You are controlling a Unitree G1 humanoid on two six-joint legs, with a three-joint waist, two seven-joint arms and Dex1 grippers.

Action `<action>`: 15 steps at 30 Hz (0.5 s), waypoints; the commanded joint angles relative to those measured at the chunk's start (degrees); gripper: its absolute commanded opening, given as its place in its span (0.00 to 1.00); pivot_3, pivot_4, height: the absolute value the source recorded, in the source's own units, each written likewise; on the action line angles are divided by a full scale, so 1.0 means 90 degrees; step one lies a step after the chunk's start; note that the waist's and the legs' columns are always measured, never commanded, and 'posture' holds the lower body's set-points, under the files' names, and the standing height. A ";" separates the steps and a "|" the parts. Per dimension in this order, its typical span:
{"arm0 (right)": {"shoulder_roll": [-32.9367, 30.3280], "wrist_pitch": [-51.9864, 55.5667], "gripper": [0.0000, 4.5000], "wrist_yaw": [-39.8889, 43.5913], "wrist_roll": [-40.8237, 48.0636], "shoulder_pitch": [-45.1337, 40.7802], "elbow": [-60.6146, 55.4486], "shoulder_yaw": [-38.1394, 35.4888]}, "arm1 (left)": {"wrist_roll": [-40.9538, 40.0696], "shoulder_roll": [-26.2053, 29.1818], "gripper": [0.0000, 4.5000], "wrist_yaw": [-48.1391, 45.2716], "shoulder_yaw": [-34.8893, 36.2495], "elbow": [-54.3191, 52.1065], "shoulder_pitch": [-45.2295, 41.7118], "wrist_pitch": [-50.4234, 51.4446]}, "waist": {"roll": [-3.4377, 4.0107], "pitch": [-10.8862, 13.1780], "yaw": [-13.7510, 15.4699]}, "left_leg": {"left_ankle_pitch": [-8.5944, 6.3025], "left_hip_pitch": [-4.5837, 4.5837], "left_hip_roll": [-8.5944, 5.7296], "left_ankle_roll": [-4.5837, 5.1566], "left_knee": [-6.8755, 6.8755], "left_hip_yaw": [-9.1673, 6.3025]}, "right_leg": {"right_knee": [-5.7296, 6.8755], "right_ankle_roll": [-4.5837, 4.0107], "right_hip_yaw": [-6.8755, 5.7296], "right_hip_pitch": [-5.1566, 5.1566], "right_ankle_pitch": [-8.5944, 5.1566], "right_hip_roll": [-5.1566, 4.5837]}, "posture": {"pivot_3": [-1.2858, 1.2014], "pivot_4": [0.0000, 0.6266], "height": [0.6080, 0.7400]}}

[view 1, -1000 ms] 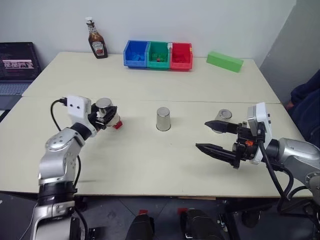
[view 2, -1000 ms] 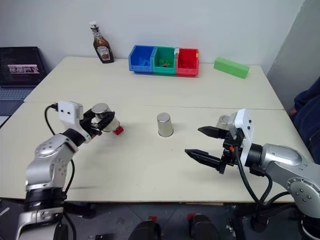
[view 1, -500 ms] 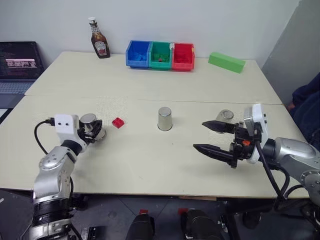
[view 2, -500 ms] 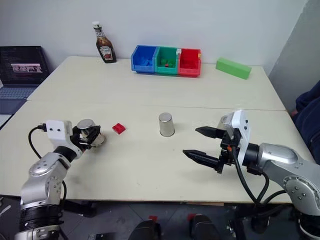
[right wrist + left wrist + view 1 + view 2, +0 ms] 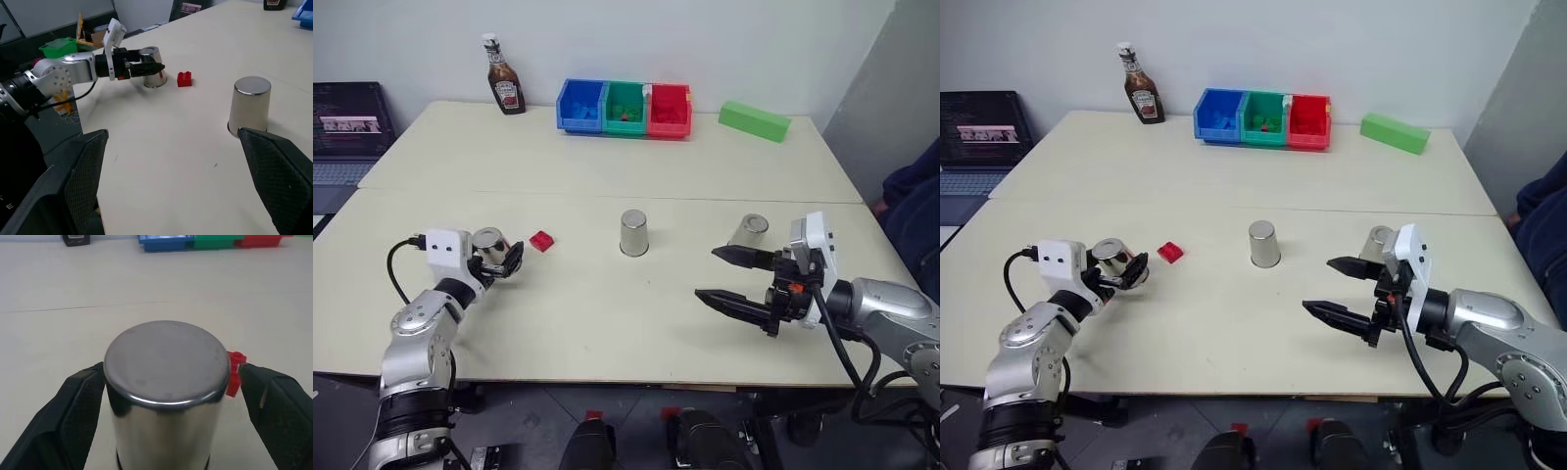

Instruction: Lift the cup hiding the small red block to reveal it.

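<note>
The small red block (image 5: 542,241) lies uncovered on the table. Just left of it one cup (image 5: 489,247) stands upside down on the table, between the fingers of my left gripper (image 5: 497,257). In the left wrist view the fingers (image 5: 80,411) flank this cup (image 5: 166,382), with a gap on one side through which the red block (image 5: 234,374) shows; the gripper is open. A second cup (image 5: 633,233) stands mid-table, a third (image 5: 749,231) at the right. My right gripper (image 5: 707,274) hovers open and empty just in front of the third cup.
At the back of the table stand a ketchup bottle (image 5: 500,76), blue (image 5: 580,105), green (image 5: 626,106) and red (image 5: 669,108) bins, and a long green block (image 5: 755,120). A laptop (image 5: 347,122) sits off the far left. A person's dark sleeve (image 5: 913,196) shows at the right edge.
My left gripper carried the cup left and down, away from the red block, set it on the table and opened its fingers. The right arm kept still.
</note>
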 commanded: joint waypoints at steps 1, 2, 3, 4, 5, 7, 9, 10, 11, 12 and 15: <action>-0.0131 -0.0186 1.00 0.0249 -0.0064 0.0065 -0.0044 -0.0232 | -0.0394 0.0793 1.00 -0.0360 0.0301 -0.1213 0.0228 0.1026 | -0.0001 0.0001 -0.0004 | 0.0000 0.0000 0.0001 0.0000 0.0000 -0.0001 | -0.0002 0.0000 -0.0001 -0.0001 0.0000 0.0000 | 0.52 0.24 1.00; -0.0140 -0.0209 1.00 0.0292 -0.0090 0.0070 -0.0002 -0.0230 | -0.0453 0.1017 1.00 -0.0443 0.0396 -0.1381 0.0321 0.1272 | -0.0001 0.0001 -0.0008 | 0.0000 0.0001 0.0001 0.0000 -0.0001 0.0000 | 0.0000 0.0000 -0.0001 -0.0001 -0.0001 0.0000 | 0.52 0.24 1.00; -0.0145 -0.0233 1.00 0.0334 -0.0124 0.0069 0.0041 -0.0216 | -0.0481 0.1222 1.00 -0.0505 0.0472 -0.1505 0.0402 0.1454 | 0.0002 0.0003 -0.0008 | 0.0000 0.0003 0.0002 0.0000 -0.0003 0.0001 | -0.0004 0.0000 -0.0001 0.0000 -0.0001 0.0001 | 0.52 0.24 1.00; -0.0138 -0.0258 1.00 0.0369 -0.0168 0.0060 0.0082 -0.0187 | -0.0504 0.1391 1.00 -0.0557 0.0533 -0.1599 0.0472 0.1609 | 0.0002 0.0003 -0.0008 | 0.0000 0.0005 0.0000 0.0000 -0.0003 0.0002 | -0.0002 -0.0001 0.0001 0.0000 -0.0001 0.0000 | 0.52 0.24 1.00; -0.0130 -0.0277 1.00 0.0398 -0.0203 0.0053 0.0112 -0.0167 | -0.0522 0.1482 1.00 -0.0575 0.0563 -0.1660 0.0509 0.1714 | 0.0003 0.0003 -0.0008 | 0.0000 0.0006 0.0001 0.0000 -0.0003 0.0004 | -0.0001 -0.0001 0.0001 0.0000 -0.0002 0.0000 | 0.52 0.24 1.00; -0.0093 -0.0303 1.00 0.0443 -0.0255 0.0009 0.0168 -0.0100 | -0.0666 0.1742 1.00 -0.0789 0.0661 -0.1868 0.0652 0.1984 | 0.0007 0.0006 -0.0008 | 0.0000 0.0010 -0.0001 0.0000 -0.0003 0.0006 | -0.0002 -0.0001 0.0003 0.0000 -0.0002 0.0000 | 0.52 0.24 1.00; -0.0085 -0.0311 1.00 0.0507 -0.0284 -0.0034 0.0207 -0.0058 | -0.0910 0.2029 1.00 -0.1087 0.0816 -0.2115 0.0780 0.2318 | 0.0007 0.0006 -0.0009 | 0.0000 0.0009 0.0000 0.0000 -0.0003 0.0006 | -0.0003 -0.0001 0.0003 0.0000 -0.0002 0.0000 | 0.52 0.24 1.00; -0.0103 -0.0309 1.00 0.0545 -0.0289 -0.0053 0.0232 -0.0058 | -0.1090 0.2155 1.00 -0.1240 0.0915 -0.2241 0.0808 0.2515 | 0.0005 0.0007 -0.0008 | 0.0000 0.0007 0.0001 0.0000 -0.0003 0.0006 | -0.0003 -0.0001 0.0002 -0.0002 -0.0003 0.0000 | 0.52 0.24 1.00; -0.0126 -0.0301 1.00 0.0577 -0.0288 -0.0073 0.0258 -0.0073 | -0.1263 0.2229 1.00 -0.1333 0.1017 -0.2335 0.0799 0.2689 | 0.0005 0.0007 -0.0009 | 0.0000 0.0006 0.0001 0.0000 -0.0003 0.0005 | -0.0004 -0.0002 0.0000 -0.0003 -0.0003 0.0000 | 0.52 0.24 1.00; -0.0155 -0.0287 1.00 0.0608 -0.0284 -0.0098 0.0286 -0.0096 | -0.1477 0.2274 1.00 -0.1383 0.1136 -0.2388 0.0734 0.2907 | 0.0006 0.0008 -0.0004 | 0.0000 0.0004 0.0002 0.0000 -0.0003 0.0005 | -0.0003 -0.0002 -0.0001 -0.0004 -0.0003 0.0000 | 0.52 0.24 1.00; -0.0213 -0.0240 1.00 0.0663 -0.0268 -0.0141 0.0327 -0.0161 | -0.1679 0.2449 1.00 -0.1524 0.1267 -0.2418 0.0700 0.3192 | 0.0008 0.0009 0.0000 | 0.0000 0.0004 0.0000 0.0000 -0.0004 0.0003 | -0.0005 -0.0003 -0.0001 -0.0004 -0.0004 0.0000 | 0.52 0.24 1.00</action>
